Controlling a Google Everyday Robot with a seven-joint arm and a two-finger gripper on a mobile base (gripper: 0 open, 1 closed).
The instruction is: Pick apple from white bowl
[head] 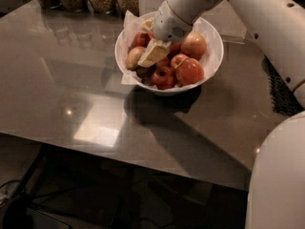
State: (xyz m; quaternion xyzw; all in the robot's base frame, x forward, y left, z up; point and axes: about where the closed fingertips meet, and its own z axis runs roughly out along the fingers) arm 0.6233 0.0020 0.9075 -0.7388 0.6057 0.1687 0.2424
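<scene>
My gripper (152,55) low inside white bowl (213,56), left of centre, just beside tan apple (134,57); how wide my grip is, cannot tell. Red apple (189,71) lies front right in bowl, on grey table (62,75)

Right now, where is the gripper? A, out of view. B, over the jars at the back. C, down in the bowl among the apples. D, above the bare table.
C: the gripper is down inside the rim of the bowl, among the apples.
</scene>
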